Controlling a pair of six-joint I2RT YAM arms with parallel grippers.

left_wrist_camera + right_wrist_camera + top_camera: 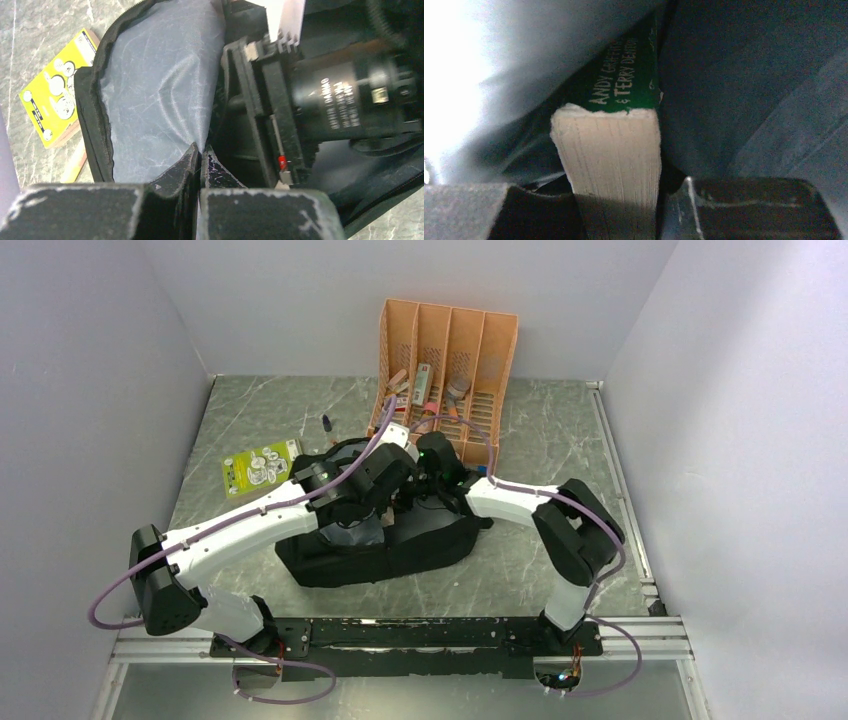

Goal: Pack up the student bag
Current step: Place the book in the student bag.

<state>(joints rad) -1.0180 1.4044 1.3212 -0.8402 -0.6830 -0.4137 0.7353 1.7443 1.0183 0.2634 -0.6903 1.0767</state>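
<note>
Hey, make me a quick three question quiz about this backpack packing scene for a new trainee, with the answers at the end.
1. True or false: the left gripper hangs open above the large soft black fabric backpack.
2. What does the right gripper hold? A) an orange pen B) the thick green-spined paperback book C) a black strap
3. Fill in: the flat yellow-green booklet lies on the grey marbled table, on the ____ arm's side of the backpack.
Key: 1 false, it is shut on the backpack's grey lining. 2 B. 3 left.
</note>
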